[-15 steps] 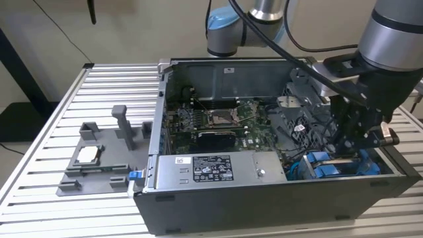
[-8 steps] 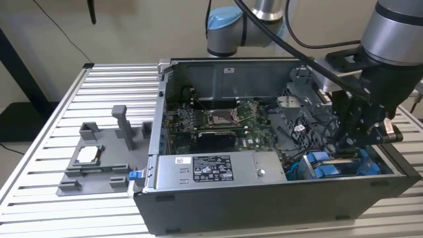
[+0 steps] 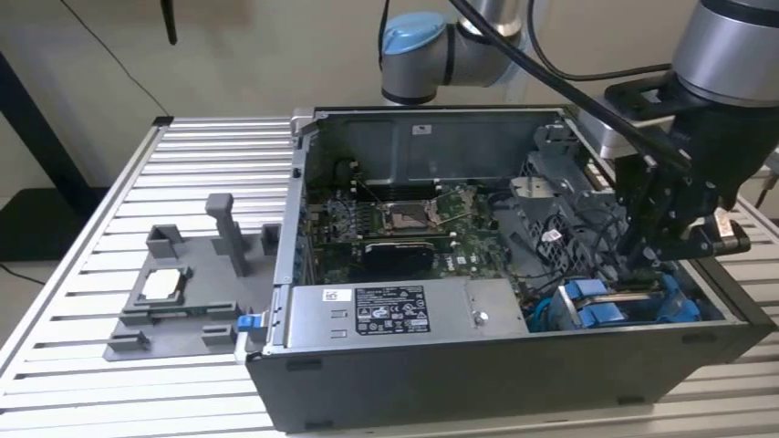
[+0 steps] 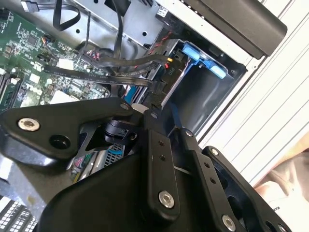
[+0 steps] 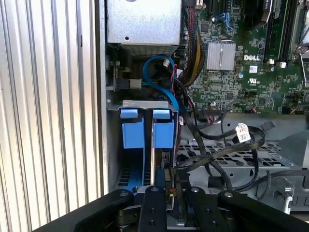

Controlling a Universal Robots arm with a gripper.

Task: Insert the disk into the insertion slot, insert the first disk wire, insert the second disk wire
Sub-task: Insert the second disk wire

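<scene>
The insertion slot [image 3: 681, 306] is the grey drive cage at the case's front corner on the exterior view's right, with blue plastic parts [image 3: 605, 306] in it. In the first wrist view the disk [image 5: 153, 154] stands edge-on in the cage [image 5: 145, 103] between blue carrier tabs [image 5: 163, 131]. My gripper [image 3: 648, 260] reaches down into the case just above the cage. In both wrist views its fingers [image 5: 155, 208] are shut on the black plug of a disk wire [image 4: 161, 83], right at the disk's end [image 4: 181, 79]. The plug's seat is hidden.
A silver power-supply box [image 3: 389, 310] sits along the case's front beside the cage. The green motherboard [image 3: 402, 219] lies behind it. Loose black cables [image 5: 227, 145] cross beside the cage. A grey fixture [image 3: 182, 292] rests on the slatted table at the exterior view's left.
</scene>
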